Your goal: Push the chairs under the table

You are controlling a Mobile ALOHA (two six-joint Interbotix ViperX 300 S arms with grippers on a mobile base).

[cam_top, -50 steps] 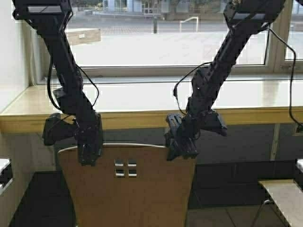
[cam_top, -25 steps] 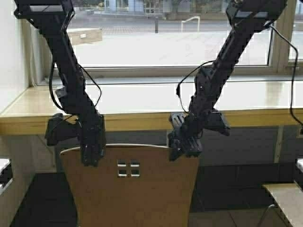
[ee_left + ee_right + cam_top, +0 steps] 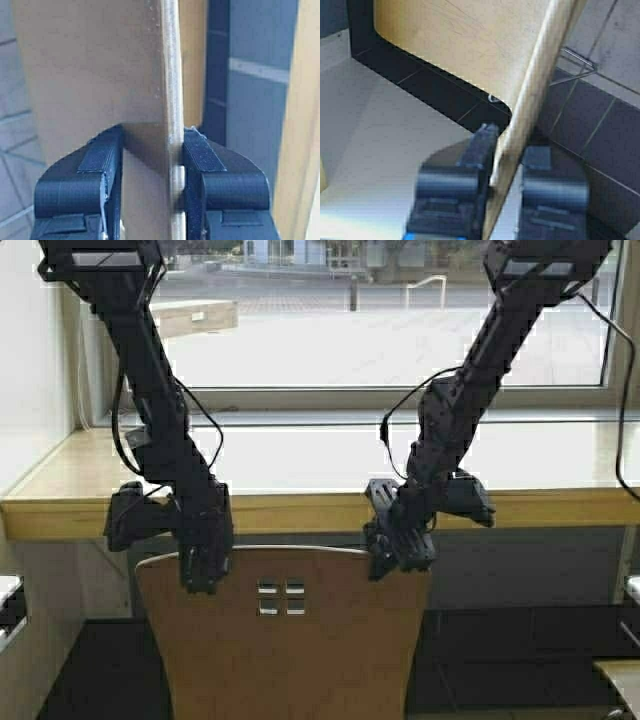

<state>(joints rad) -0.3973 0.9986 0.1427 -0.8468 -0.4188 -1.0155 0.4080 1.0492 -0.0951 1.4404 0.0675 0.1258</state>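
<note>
A: What are the claws doing?

B: The left gripper [image 3: 203, 575] and right gripper [image 3: 397, 558] are each pinching the top edge of the chair [image 3: 290, 655] back, one near each corner.

A: Which step is that?

B: I'd say the push is underway. Next, both arms are needing to drive evenly forward so the chair isn't twisting.

A: And the chair?

B: Tan plywood, curved back, four small cut-outs, standing just before the table [image 3: 300, 505].
</note>
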